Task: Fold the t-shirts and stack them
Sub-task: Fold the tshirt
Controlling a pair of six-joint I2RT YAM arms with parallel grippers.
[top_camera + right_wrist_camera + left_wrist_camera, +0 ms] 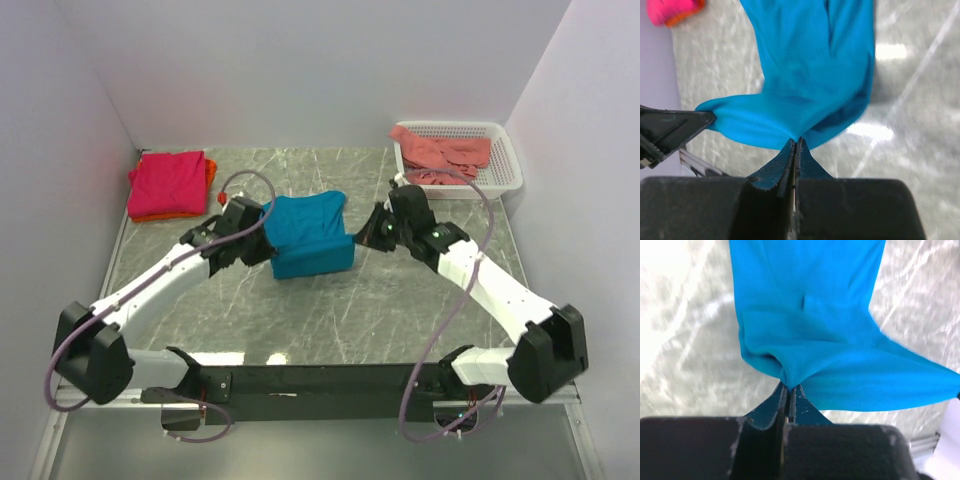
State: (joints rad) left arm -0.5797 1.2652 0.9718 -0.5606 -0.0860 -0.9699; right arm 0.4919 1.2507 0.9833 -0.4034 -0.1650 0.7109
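Note:
The teal-blue t-shirt (310,235) is in the middle of the table, its near part bunched and raised between both grippers. My left gripper (267,240) is shut on its left edge, the cloth pinched at the tips (789,386). On the right edge my right gripper (361,238) is shut too, its tips (796,141) pinching teal fabric (810,75). A folded magenta-pink t-shirt (165,182) lies on an orange t-shirt (209,172) at the far left. The salmon-pink t-shirt (440,152) lies crumpled in the basket.
A white mesh basket (508,165) stands at the far right corner. Grey walls close in the table at the left, back and right. The left gripper's finger (675,127) shows at the left of the right wrist view.

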